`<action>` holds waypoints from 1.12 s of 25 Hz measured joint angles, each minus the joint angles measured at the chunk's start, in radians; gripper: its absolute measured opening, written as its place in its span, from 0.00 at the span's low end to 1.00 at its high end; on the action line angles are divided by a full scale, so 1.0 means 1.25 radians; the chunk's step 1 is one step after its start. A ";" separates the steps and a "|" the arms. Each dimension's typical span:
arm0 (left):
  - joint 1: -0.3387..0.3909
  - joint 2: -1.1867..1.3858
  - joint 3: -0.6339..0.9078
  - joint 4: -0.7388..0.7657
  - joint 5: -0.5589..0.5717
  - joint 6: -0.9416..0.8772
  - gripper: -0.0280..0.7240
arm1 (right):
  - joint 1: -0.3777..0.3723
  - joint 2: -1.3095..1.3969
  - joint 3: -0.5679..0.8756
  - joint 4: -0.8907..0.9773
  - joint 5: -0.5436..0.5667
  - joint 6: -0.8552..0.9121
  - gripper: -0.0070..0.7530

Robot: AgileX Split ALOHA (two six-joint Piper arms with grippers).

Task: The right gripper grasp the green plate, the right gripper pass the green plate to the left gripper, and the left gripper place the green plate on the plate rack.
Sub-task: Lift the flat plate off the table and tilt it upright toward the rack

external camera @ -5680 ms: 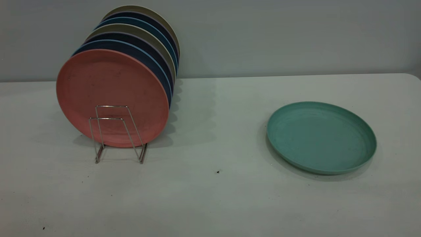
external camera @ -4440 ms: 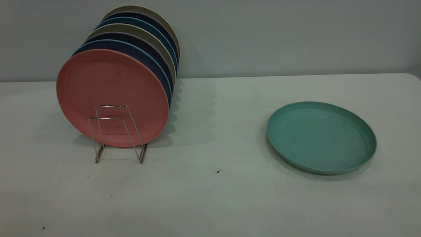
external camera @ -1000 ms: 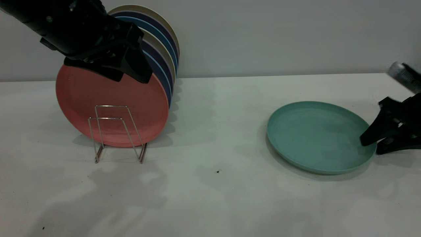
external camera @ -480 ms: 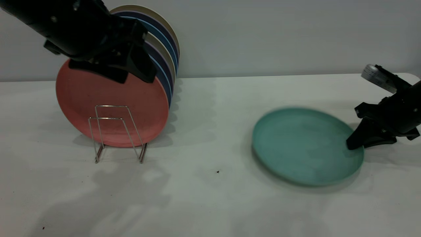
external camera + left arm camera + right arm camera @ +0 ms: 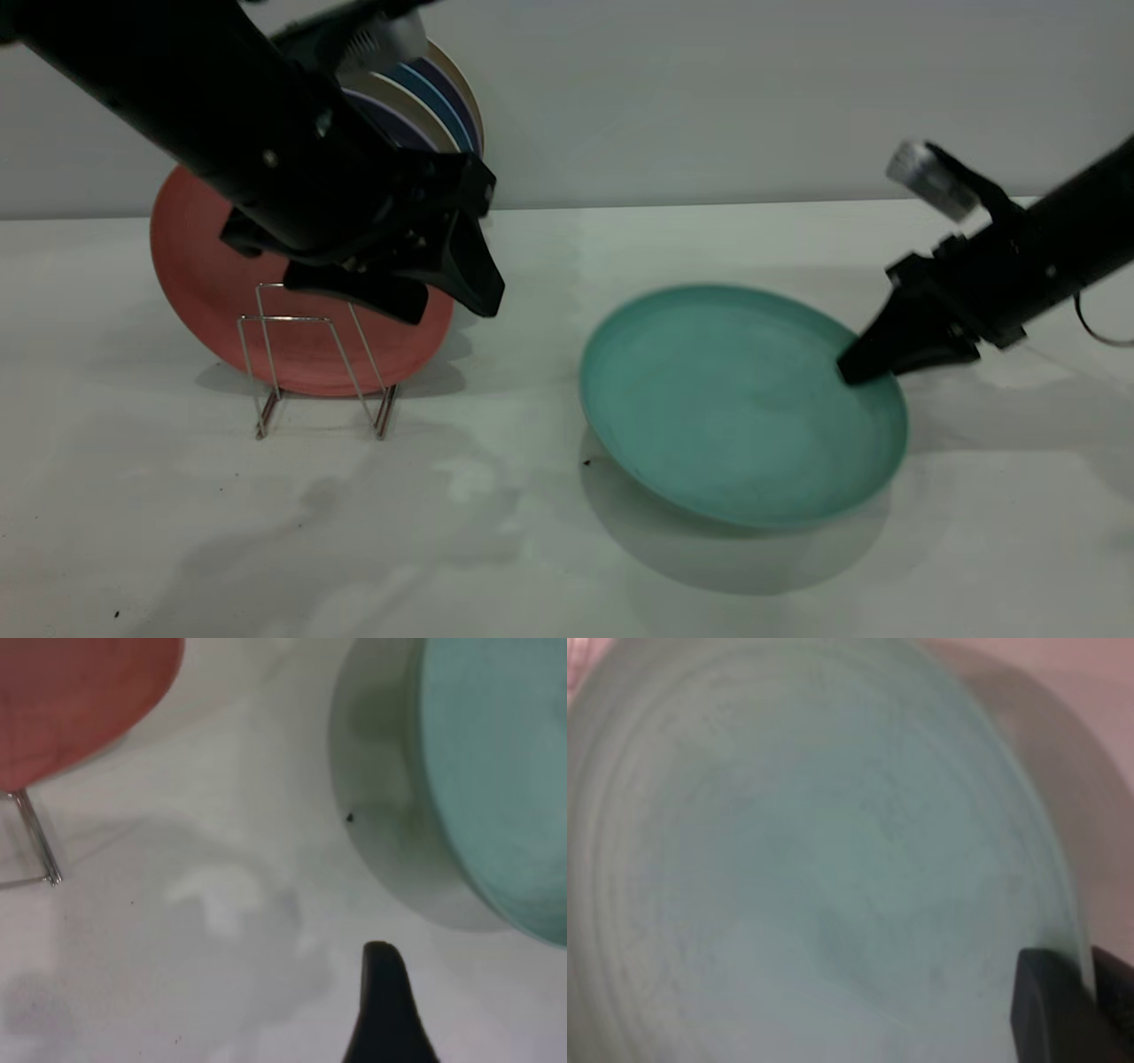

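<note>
above the table, right gripper (image 5: 852, 368) jaws clamped on green plate (image 5: 740, 403) rim; left gripper (image 5: 452, 306) jaws parted, empty

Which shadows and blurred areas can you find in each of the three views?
Exterior view: the green plate casts a soft shadow below it, the silver disc on the right arm is smeared. Left wrist view: the plate's shadow darkens the table. Right wrist view: the plate fills the frame, soft and hazy.

The left pincer (image 5: 443, 283) hides most of the racked plates (image 5: 425, 97).
</note>
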 joint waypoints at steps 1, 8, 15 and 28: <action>0.000 0.006 -0.001 -0.011 -0.007 0.000 0.74 | 0.004 -0.010 0.000 0.005 0.009 -0.004 0.03; 0.000 0.044 -0.001 -0.122 -0.047 0.001 0.74 | 0.023 -0.039 0.000 0.040 0.061 -0.018 0.03; 0.000 0.052 -0.001 -0.158 -0.068 0.002 0.71 | 0.052 -0.039 0.001 0.054 0.066 -0.023 0.03; 0.000 0.053 -0.002 -0.158 -0.072 0.003 0.68 | 0.089 -0.039 0.001 0.130 0.145 -0.072 0.03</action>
